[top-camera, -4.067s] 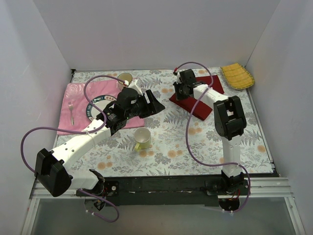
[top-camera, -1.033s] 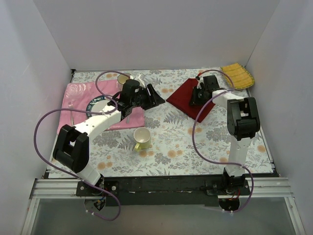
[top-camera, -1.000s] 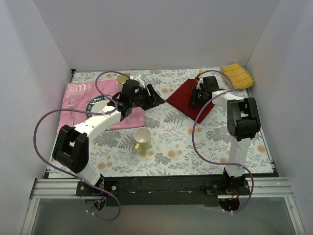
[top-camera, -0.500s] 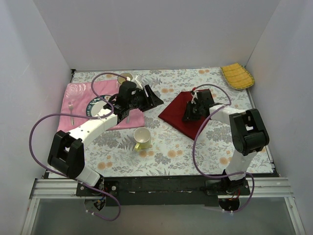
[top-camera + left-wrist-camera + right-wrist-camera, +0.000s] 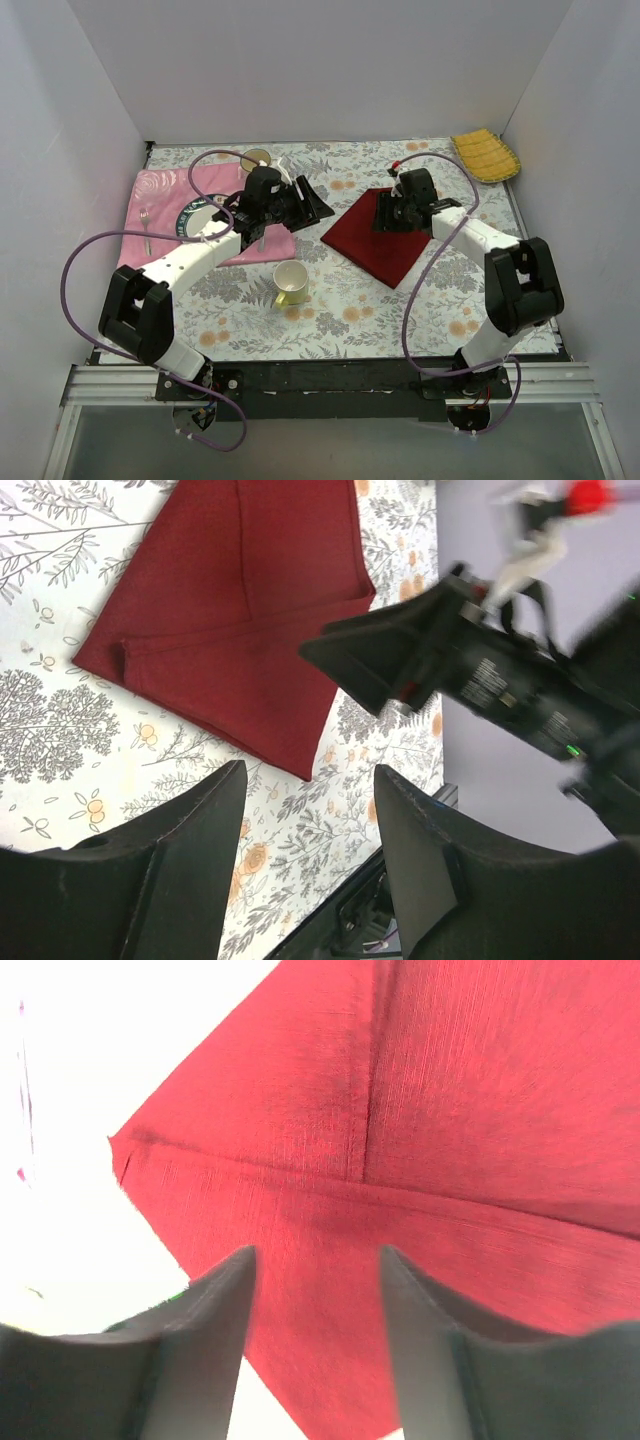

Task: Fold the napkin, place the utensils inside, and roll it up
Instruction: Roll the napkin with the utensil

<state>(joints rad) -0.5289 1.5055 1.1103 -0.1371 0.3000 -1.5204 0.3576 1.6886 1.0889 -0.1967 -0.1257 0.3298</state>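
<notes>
Fork [image 5: 146, 228] first, far left of the yellow-green cup [image 5: 291, 284] and back from it, lying on the pink patterned cloth [image 5: 150, 195]. A dark-rimmed plate [image 5: 190, 216] sits on the same cloth, closer to the cup, partly under my left arm.

The left gripper [image 5: 318, 207] hangs behind the cup, past the pink cloth's right edge, with its fingers spread and nothing between them. Its wrist camera looks between the jaws at the napkin [image 5: 240, 610].

The napkin [image 5: 385, 250] lies flat to the right of the cup and a little back from it, set as a diamond. Its left corner points at the gap behind the cup, and its near corner points toward the arm bases. Two creases cross in the cloth, and the left corner shows a small turned lip. All four edges look free.

The right gripper [image 5: 393, 214] is over the napkin's far half, well right of the cup. Its fingers are apart, with only red cloth [image 5: 450, 1110] showing between them. I cannot tell whether the tips touch it.

Bare floral tabletop [image 5: 330, 320] runs between cup and napkin, and also along the napkin's near and right edges. The yellow ribbed cloth [image 5: 485, 155] lies far right of the cup in the back corner, well apart from the napkin.
</notes>
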